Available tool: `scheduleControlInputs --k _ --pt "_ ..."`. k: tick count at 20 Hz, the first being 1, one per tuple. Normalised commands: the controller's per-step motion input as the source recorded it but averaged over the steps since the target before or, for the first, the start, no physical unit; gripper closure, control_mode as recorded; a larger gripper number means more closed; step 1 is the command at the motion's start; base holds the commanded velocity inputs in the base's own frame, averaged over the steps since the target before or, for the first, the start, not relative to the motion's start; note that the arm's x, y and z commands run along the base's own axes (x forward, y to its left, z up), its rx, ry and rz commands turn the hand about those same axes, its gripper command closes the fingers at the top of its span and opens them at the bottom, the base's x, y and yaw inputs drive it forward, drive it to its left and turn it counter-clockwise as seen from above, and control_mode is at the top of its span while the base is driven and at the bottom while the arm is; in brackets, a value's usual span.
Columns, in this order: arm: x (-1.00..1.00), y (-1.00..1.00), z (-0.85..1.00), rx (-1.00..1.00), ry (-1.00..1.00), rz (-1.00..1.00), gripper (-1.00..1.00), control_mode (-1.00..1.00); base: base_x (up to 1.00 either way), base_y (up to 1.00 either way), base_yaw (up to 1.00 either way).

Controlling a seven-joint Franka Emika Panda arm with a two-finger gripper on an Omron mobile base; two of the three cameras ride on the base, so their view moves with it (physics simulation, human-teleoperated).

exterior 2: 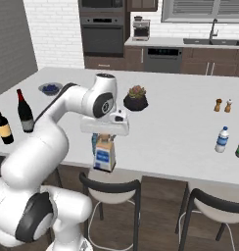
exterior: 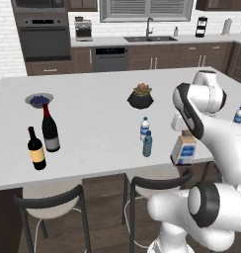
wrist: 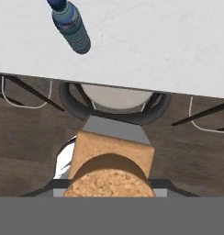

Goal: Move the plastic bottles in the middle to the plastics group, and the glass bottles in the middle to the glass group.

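Observation:
My gripper [exterior: 184, 135] [exterior 2: 106, 138] is shut on the tan cork top of the squat, square glass bottle [exterior: 183, 150] [exterior 2: 104, 156] [wrist: 114, 158]. The bottle hangs upright over the counter's front edge, with a stool under it. The two plastic bottles, one clear [exterior: 144, 128] and one teal [exterior: 147, 144] [wrist: 71, 26], stand mid-counter just left of it. The two bottles of the plastics group [exterior: 238, 115] [exterior 2: 222, 139], one clear and one darker, stand at the far right. The glass group, a red-capped wine bottle [exterior: 50, 129] [exterior 2: 25, 112] and a yellow-labelled one [exterior: 36, 149] [exterior 2: 3, 126], stands at the left.
A succulent in a black pot [exterior: 140, 96] [exterior 2: 135, 98] and a bowl of blueberries [exterior: 39, 100] [exterior 2: 50, 88] sit farther back. Salt and pepper shakers [exterior 2: 223, 105] stand at the right. Stools [exterior: 154, 182] [exterior 2: 111, 188] line the counter's front edge.

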Motion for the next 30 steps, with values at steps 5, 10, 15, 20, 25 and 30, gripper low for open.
scheduleControlInputs --k 5,10,15,20,25,30 --pt "-0.79 0.92 0.33 -0.08 -0.20 0.05 1.00 -1.00 0.00 0.00 0.00" --pt "-0.31 0.96 0.25 -0.06 -0.14 0.08 1.00 -1.00 0.00 0.00 0.00" --pt "-0.08 0.89 0.15 -0.02 -0.07 0.09 1.00 -1.00 0.00 0.00 0.00" --pt "0.01 0.58 0.14 0.00 -0.02 0.14 1.00 -1.00 0.00 0.00 0.00" --pt "0.03 0.61 0.20 0.00 0.00 0.18 1.00 -1.00 0.00 0.00 0.00" --pt "0.23 0.59 0.10 0.00 0.01 0.18 1.00 -1.00 0.00 0.00 0.00"
